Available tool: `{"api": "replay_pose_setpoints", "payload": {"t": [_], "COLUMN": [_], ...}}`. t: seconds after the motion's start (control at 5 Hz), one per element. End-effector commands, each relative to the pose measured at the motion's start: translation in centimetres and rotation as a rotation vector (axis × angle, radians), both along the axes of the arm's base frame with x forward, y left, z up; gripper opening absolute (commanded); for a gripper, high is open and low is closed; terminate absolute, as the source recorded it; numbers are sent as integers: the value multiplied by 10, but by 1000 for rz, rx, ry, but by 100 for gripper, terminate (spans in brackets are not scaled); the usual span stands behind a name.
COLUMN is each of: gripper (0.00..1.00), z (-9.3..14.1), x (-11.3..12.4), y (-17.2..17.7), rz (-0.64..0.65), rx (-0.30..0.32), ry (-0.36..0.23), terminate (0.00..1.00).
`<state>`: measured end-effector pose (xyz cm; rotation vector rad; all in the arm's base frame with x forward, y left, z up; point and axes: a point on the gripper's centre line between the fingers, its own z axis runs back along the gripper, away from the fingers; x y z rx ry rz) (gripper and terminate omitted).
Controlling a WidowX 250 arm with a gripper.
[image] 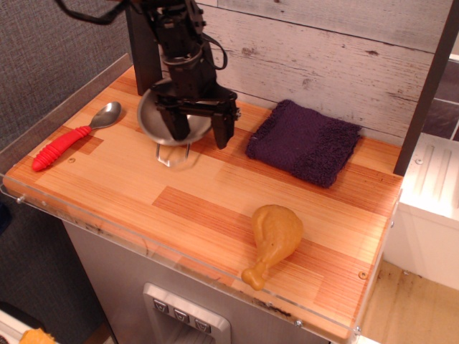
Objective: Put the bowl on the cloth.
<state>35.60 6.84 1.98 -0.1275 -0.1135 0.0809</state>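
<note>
The steel bowl [156,115] sits at the back left of the wooden table, its inside facing the camera and one wire loop handle [172,153] pointing forward. My black gripper [201,133] is down over the bowl's right side. One finger [178,127] is inside the bowl and the other [223,132] is outside its right rim. The jaws stand apart with a clear gap. The dark purple cloth [303,142] lies flat at the back right, a short way right of the gripper, with nothing on it.
A red-handled metal spoon [70,137] lies left of the bowl. A yellow toy chicken drumstick [273,238] lies near the front edge. A plank wall stands behind, a grey panel on the left, and a dark post [427,86] at the right.
</note>
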Motion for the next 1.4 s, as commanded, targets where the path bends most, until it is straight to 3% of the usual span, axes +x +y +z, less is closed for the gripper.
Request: {"api": "replay_pose_setpoints", "payload": {"t": [0.0, 0.2, 0.8, 1.2], "gripper": [100, 0, 0, 0], "z": [16, 12, 23, 50], "x": [25, 25, 13, -14], "y": [-8, -10, -9, 8], "rz": [-30, -48, -84, -45], "rx": [19, 11, 15, 29], "ry": [-54, -51, -10, -36], "terminate": [0, 0, 0, 0]}}
